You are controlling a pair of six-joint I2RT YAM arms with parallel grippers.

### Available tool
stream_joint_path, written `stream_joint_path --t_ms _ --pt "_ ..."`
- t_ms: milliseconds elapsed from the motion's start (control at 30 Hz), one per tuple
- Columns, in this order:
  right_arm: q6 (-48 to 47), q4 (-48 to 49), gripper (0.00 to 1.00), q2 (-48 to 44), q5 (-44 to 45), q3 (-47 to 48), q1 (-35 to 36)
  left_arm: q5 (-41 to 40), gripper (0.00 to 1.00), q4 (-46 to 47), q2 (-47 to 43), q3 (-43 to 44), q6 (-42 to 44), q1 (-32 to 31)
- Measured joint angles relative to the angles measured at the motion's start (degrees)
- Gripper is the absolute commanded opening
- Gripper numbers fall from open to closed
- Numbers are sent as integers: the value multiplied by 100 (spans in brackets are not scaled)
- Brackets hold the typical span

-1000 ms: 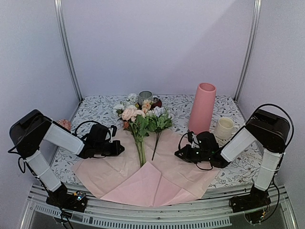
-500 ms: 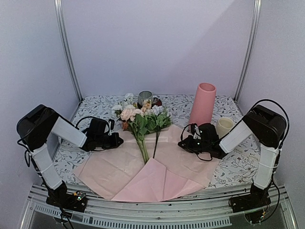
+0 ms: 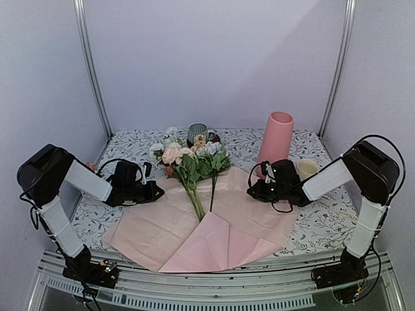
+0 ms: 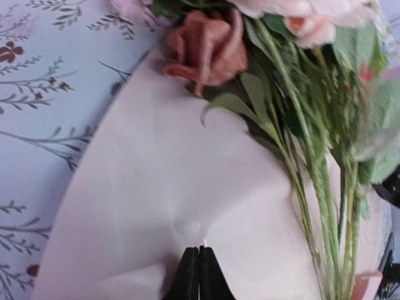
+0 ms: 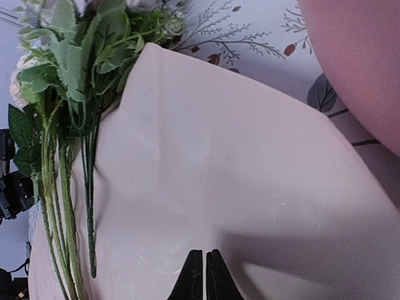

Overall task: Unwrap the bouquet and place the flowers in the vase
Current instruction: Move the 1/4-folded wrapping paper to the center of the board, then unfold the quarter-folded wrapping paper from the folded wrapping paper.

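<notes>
Flowers on paper between left claw and right claw, both shut on it.

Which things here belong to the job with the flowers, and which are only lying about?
For the job: flowers, paper, vase.
Lying about: cream mug, striped cup.

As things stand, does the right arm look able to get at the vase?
Probably yes. The vase stands upright just beyond the right gripper, nothing between them; the mug is beside it. The gripper is shut at the paper, perhaps pinching it, so it must open first.
</notes>
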Motion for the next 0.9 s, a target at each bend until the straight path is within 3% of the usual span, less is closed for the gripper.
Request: stream_joint_path --t_ms 167,400,700,900 --pt "-538 -378 8 -785 -35 -118 146 527 12 -208 -586 -201 304 -345" --pt "-979 -433 8 -1558 -363 -579 404 881 3 -732 -1078 -249 614 -1563" --pt "-1071 -632 6 -1488 -588 -876 549 966 0 -1572 -1080 -450 535 -2555" --pt "-1064 -664 4 -811 -734 -704 649 1088 0 -1969 -1080 -260 531 -3154"
